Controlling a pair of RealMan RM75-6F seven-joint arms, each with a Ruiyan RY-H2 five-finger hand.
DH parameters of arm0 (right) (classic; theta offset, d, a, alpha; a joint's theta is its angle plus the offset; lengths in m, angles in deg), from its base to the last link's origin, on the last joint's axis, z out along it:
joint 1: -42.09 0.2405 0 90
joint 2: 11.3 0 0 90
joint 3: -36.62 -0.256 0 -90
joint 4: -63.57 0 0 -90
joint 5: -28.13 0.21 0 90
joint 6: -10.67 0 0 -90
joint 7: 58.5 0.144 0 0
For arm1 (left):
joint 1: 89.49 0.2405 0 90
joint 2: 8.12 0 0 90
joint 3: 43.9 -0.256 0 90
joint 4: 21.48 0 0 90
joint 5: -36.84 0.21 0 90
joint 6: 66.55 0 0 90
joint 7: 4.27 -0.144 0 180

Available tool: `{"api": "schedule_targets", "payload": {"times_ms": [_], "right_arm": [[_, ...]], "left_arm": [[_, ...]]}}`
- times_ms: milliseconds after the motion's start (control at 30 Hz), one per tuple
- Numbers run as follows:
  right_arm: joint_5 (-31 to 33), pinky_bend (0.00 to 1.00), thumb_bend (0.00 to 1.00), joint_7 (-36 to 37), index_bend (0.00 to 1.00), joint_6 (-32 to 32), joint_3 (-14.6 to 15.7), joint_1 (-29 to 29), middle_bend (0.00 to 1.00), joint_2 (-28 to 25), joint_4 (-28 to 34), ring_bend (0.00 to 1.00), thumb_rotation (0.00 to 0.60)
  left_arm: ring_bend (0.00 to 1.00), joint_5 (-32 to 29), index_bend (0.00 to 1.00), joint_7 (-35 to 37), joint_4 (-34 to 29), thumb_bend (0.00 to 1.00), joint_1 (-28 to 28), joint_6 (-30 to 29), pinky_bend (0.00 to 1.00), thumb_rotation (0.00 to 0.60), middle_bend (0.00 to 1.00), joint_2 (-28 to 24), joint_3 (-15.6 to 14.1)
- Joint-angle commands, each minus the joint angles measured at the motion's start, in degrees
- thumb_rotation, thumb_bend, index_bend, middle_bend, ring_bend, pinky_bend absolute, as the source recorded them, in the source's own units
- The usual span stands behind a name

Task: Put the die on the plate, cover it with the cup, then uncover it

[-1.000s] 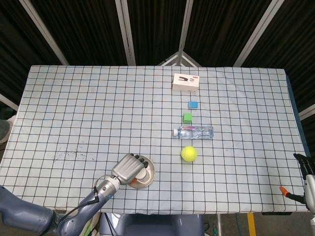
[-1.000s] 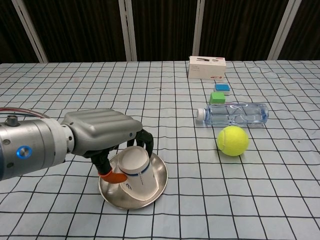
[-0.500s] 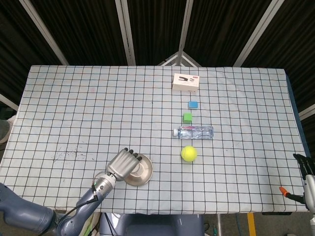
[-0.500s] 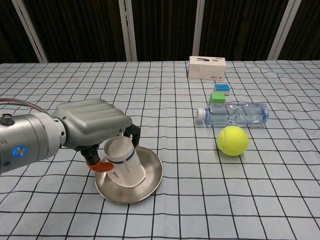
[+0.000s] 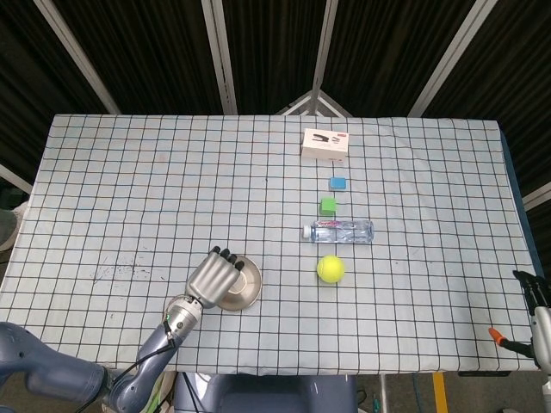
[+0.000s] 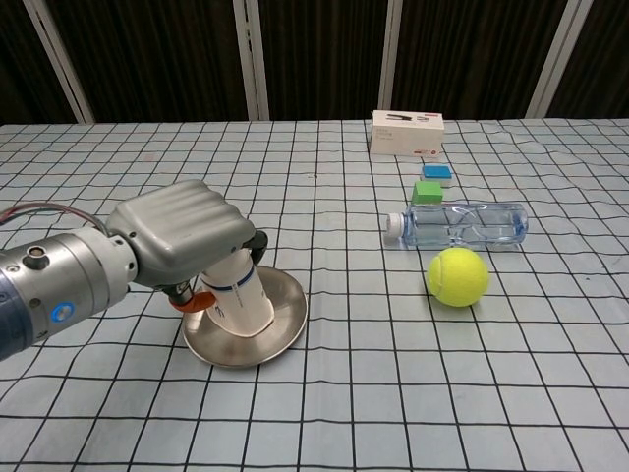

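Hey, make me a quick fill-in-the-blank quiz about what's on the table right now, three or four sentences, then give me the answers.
1. The left hand grips the white cup, which stands upside down on the metal ____.
2. The clear water bottle lies on its ____.
3. The ball near the bottle is ____ in colour.
4. The small block between the green block and the white box is ____.

Missing words: plate; side; yellow; blue

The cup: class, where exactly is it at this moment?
In the chest view the cup stands upside down on the plate at the near left of the table, gripped by the left robot hand, well left of the tennis ball.
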Motion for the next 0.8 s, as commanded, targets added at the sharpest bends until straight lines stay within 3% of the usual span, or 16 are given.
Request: {"api": "schedule_targets", "payload": {"times_ms": [33,567,800], "right_arm": [[0.04,0.03,0.13,-0.04,0.12,-0.01,0.0,-0.03,0.14,0.0,0.0,0.1,0.6],[0.33,0.03,0.13,-0.5,0.12,0.93,0.25,0.22,0.14,0.12,0.1,0.1,0.6],[0.75,0.03,0.13,-0.65,0.12,1.44,0.28,0.33,0.14,0.09,0.14,0.1,0.6]], "left_arm": [[0.33,1.02,0.46,0.62,1.63,0.47,0.56,-0.12,0.4,0.6,0.42,0.49,0.36],[0.33,1.96,0.46,6.21,14.47,0.47,0.2,5.47,0.4,0.6,0.42,3.4,5.41],[0.33,7.57,0.46,12.98,18.73,0.47,0.16,8.34,0.4,0.6,0.42,5.65,4.98]]}}
